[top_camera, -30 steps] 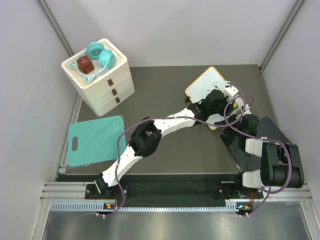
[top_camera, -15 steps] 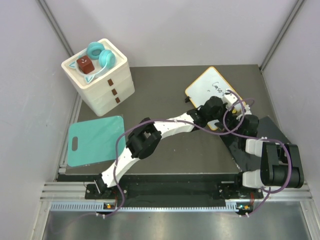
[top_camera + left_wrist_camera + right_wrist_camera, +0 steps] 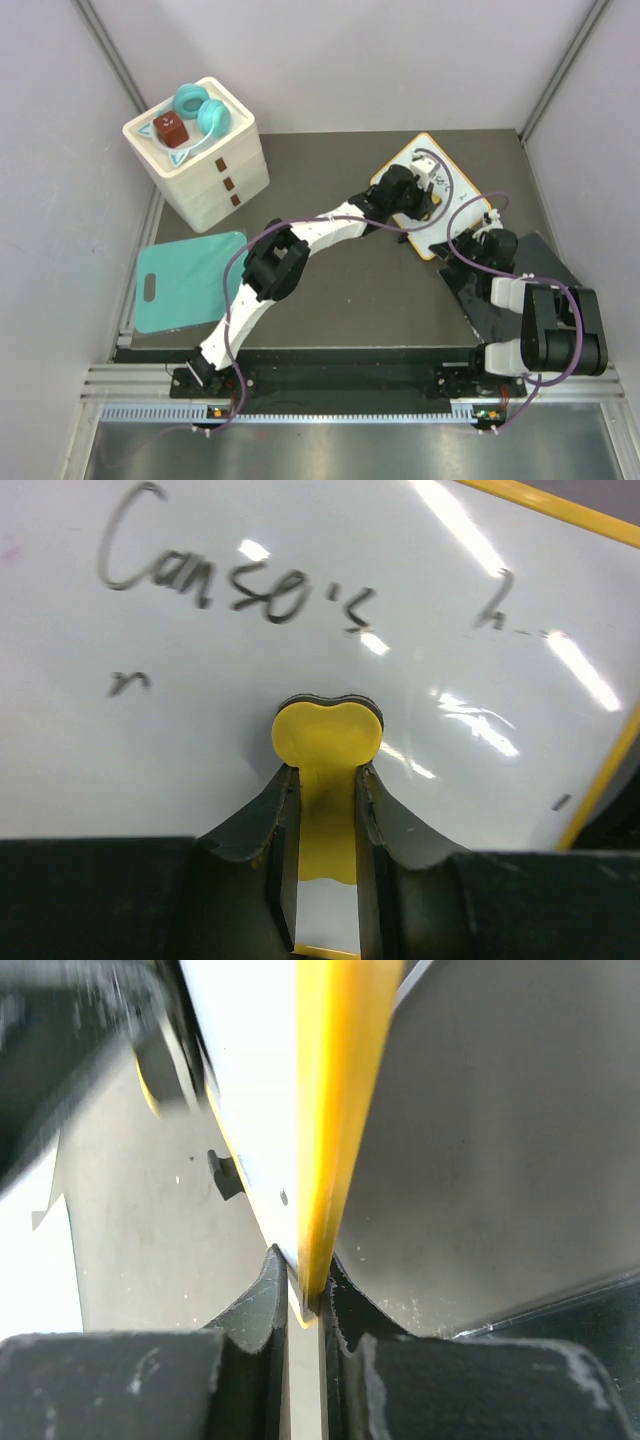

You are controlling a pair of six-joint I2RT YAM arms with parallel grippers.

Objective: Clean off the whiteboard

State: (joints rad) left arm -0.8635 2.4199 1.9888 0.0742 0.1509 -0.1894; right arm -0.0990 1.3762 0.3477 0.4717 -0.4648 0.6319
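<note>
The whiteboard [image 3: 462, 190], white with a thin orange-yellow frame, lies at the back right of the table. In the left wrist view it [image 3: 200, 710] carries black handwriting across the top. My left gripper [image 3: 428, 178] is over the board's middle, shut on a yellow eraser [image 3: 326, 742] that rests against the white surface just below the writing; the gripper [image 3: 326, 785] fills the bottom of that view. My right gripper [image 3: 472, 238] is shut on the board's near right edge; its wrist view shows the gripper [image 3: 308, 1285] pinching the orange-yellow frame [image 3: 335, 1110].
A white drawer box [image 3: 205, 170] holding teal headphones [image 3: 200, 110] and a red cube [image 3: 168, 130] stands at the back left. A teal cutting board [image 3: 190, 280] lies at the left. A dark grey slab [image 3: 520, 285] lies under the right arm.
My left gripper with the eraser has moved from the board's right part left to its middle. The right gripper has kept its hold on the board's edge.
</note>
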